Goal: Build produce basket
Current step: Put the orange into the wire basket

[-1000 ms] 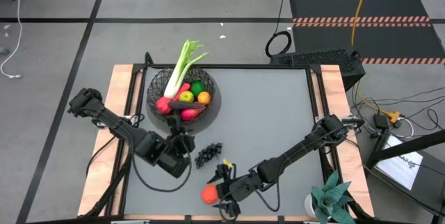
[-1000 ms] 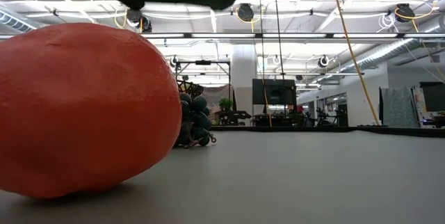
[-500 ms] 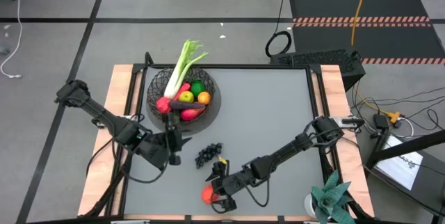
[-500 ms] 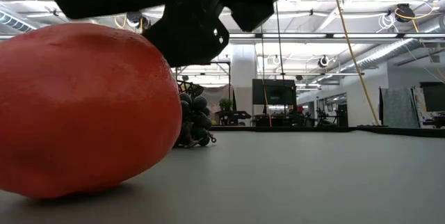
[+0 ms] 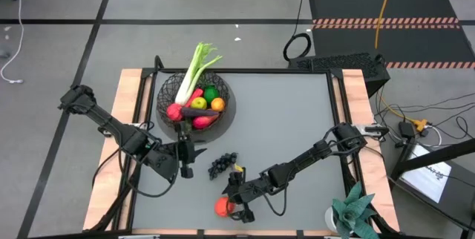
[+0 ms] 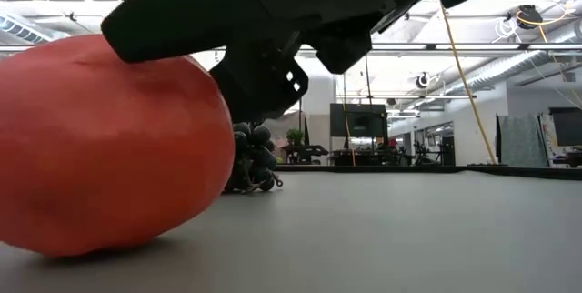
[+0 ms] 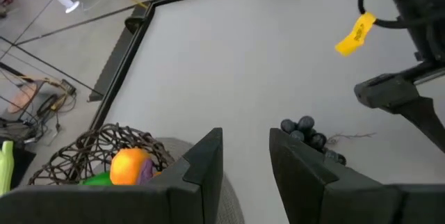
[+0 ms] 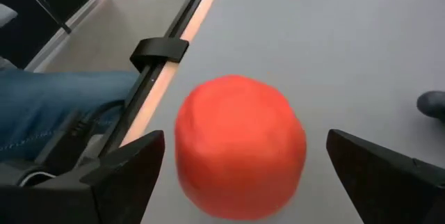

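As the right end effector (image 5: pixel 236 208) has dropped wide open over the red fruit (image 5: pixel 222 207) | left end effector (image 7: pixel 245 165) empty, part-closed near basket (image 5: pixel 172 90) | grab next.

Looks like a big open robotics lab, honestly. Grey floor (image 5: pixel 59 53) marked with black tape lines, a striped black mat (image 5: pixel 386 9), loose cables (image 5: pixel 415 116) by the wood-edged table (image 5: pixel 282 120), and exposed ceiling light strips (image 6: pixel 436 47) with monitors (image 6: pixel 356 120) way back.
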Controlling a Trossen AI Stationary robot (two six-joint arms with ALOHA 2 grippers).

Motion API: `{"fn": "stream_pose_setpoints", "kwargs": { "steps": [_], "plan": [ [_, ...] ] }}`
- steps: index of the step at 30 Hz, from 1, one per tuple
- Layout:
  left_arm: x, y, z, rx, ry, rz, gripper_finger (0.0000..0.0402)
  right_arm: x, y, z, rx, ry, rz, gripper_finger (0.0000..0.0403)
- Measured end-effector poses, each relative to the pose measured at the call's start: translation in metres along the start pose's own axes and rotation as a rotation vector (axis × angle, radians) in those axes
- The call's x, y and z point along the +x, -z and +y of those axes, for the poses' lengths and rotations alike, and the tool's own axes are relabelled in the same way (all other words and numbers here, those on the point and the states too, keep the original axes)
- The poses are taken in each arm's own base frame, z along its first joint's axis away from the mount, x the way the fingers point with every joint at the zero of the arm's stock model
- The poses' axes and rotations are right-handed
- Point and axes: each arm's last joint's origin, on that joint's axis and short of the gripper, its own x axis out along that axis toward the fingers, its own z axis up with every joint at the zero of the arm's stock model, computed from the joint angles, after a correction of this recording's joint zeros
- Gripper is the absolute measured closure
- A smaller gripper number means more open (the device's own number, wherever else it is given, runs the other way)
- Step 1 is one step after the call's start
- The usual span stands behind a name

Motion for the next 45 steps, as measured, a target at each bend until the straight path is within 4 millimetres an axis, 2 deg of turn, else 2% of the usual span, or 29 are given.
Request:
{"fn": "stream_pose_setpoints", "kwargs": {
  "steps": [10,13,16,19,28,31,35,39,45],
  "plan": [
    [0.0,-0.002,-0.001,0.012,0.003,-0.013,0.0282,0.0,0.008,-0.007,0.007,-0.02,-0.02,0.001],
    [0.0,-0.002,0.0,0.011,0.002,-0.013,0.0282,0.006,0.008,-0.007,0.014,-0.043,-0.088,0.001],
    [0.0,-0.002,0.0,0.011,0.002,-0.013,0.0282,0.017,0.018,-0.01,0.015,-0.084,-0.084,0.001],
    [0.0,-0.002,0.0,0.011,0.002,-0.013,0.0282,0.019,0.022,-0.013,0.018,-0.078,-0.059,0.0013],
    [0.0,-0.002,0.0,0.02,0.001,-0.012,0.0282,0.013,0.015,-0.016,0.013,-0.073,-0.056,0.009],
    [0.0,-0.002,0.0,0.012,0.003,-0.012,0.0282,0.004,0.006,-0.014,0.01,-0.091,-0.048,0.0096],
    [0.0,-0.002,0.0,0.001,0.007,-0.012,0.0282,-0.021,-0.013,-0.007,-0.035,-0.088,-0.033,0.0086],
    [0.0,-0.003,-0.001,-0.046,0.019,-0.018,0.0282,-0.056,-0.036,0.006,-0.093,-0.047,-0.046,0.0085],
    [-0.001,-0.012,-0.006,-0.163,0.149,-0.069,0.0282,-0.107,-0.054,0.034,-0.314,0.164,-0.07,0.009]
  ]
}}
